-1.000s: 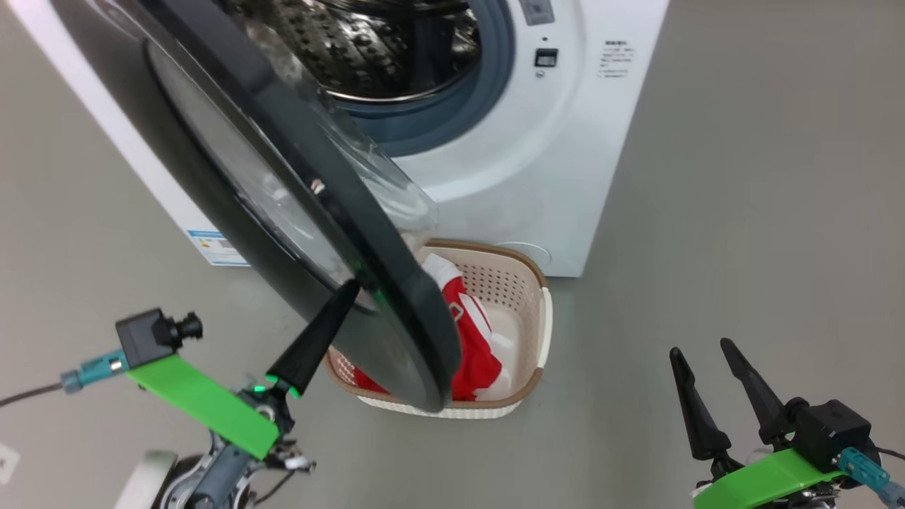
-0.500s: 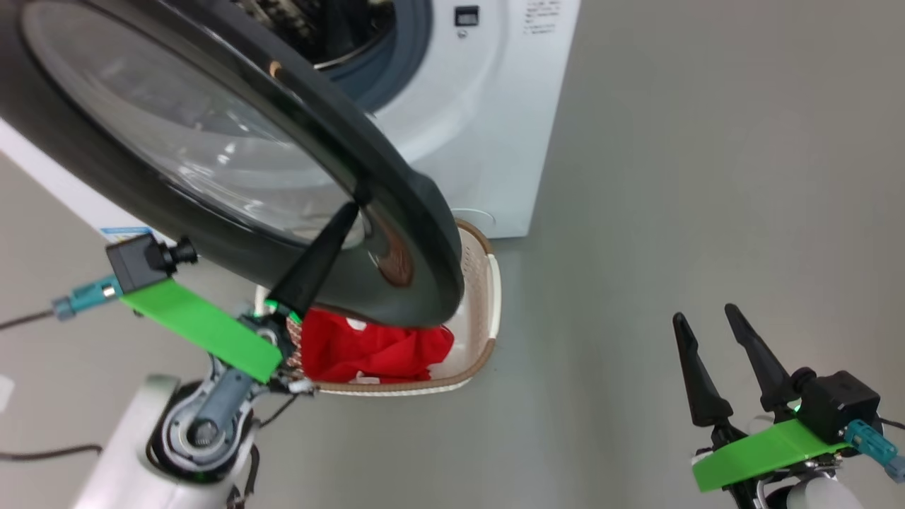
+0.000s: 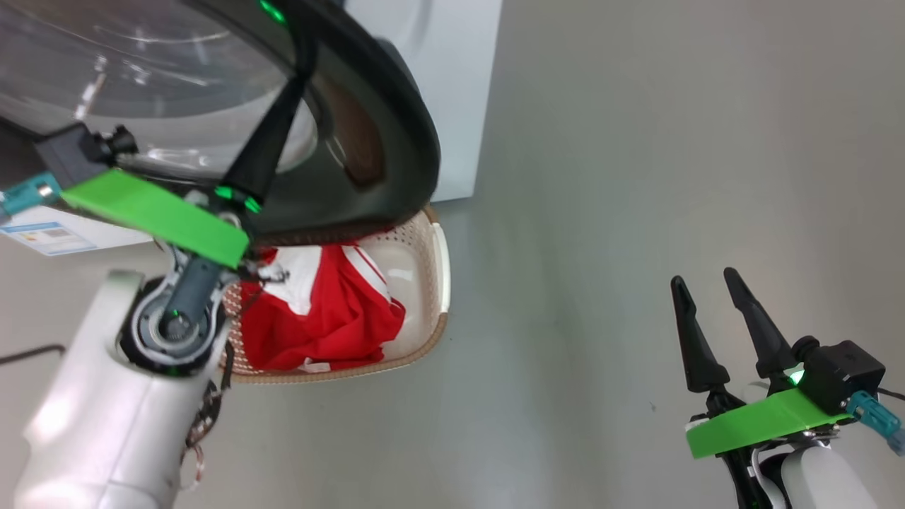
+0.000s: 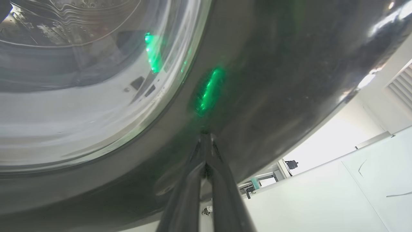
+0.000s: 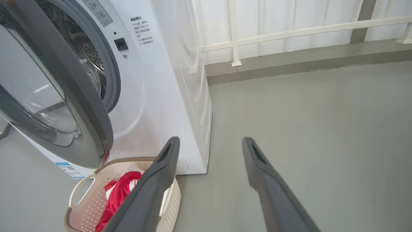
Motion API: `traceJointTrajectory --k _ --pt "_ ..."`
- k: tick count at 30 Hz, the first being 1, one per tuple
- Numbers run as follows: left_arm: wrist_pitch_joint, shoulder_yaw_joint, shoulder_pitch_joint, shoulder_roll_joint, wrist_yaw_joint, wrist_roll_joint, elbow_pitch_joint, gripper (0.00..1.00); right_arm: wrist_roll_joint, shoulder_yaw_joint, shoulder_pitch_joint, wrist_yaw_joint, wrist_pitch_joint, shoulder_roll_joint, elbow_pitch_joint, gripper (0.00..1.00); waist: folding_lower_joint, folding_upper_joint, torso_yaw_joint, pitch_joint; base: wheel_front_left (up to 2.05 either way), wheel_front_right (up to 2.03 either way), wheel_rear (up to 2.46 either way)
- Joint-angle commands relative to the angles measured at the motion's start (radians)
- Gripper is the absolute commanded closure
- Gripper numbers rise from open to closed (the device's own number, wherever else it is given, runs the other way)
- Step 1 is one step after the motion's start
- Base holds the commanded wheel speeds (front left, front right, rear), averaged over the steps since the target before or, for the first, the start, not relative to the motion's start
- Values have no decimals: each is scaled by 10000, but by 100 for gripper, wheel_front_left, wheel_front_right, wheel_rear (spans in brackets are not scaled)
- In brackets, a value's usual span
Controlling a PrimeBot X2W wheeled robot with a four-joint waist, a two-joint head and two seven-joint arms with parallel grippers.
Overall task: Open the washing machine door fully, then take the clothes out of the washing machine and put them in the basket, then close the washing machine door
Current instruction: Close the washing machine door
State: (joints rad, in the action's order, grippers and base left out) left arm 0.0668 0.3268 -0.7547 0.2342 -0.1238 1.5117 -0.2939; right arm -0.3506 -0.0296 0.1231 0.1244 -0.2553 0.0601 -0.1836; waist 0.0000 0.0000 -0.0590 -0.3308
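My left pincer [image 3: 300, 62], fingers pressed together, touches the black ring of the washing machine door [image 3: 403, 141]; my right pincer [image 3: 705, 279] hangs wide and empty. The red garment [image 3: 332, 325] lies in the basket [image 3: 413, 265] beneath the door.

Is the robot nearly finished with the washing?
Nearly. Done: the red clothes lie in the basket. In hand: the shut left gripper presses on the black ring of the washing machine door. Left: the door stands ajar and needs closing. The right gripper hangs open.

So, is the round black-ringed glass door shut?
Partly open: the door stands angled off the white washing machine, steel drum visible behind it.
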Motion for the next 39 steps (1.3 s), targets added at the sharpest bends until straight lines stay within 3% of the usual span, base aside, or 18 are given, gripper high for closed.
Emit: traceJointTrajectory --k 1,9,17,39 --pt "-125 -265 -512 361 -69 -105 65 100 -61 -161 225 63 -65 22 259 0 0 0 -259 -269 0 0 0" --pt "-616 -77 -1372 452 -69 -77 -716 100 -64 -130 391 63 -65 -43 262 0 0 0 -419 -467 0 0 0" --pt "-950 225 -949 537 -69 78 -733 100 -14 -83 250 63 -65 -64 215 0 0 0 -275 -178 0 0 0" --pt "-2609 668 3233 569 -69 447 -138 100 0 -59 -874 63 -65 443 43 0 0 0 1219 1610 0 0 0"
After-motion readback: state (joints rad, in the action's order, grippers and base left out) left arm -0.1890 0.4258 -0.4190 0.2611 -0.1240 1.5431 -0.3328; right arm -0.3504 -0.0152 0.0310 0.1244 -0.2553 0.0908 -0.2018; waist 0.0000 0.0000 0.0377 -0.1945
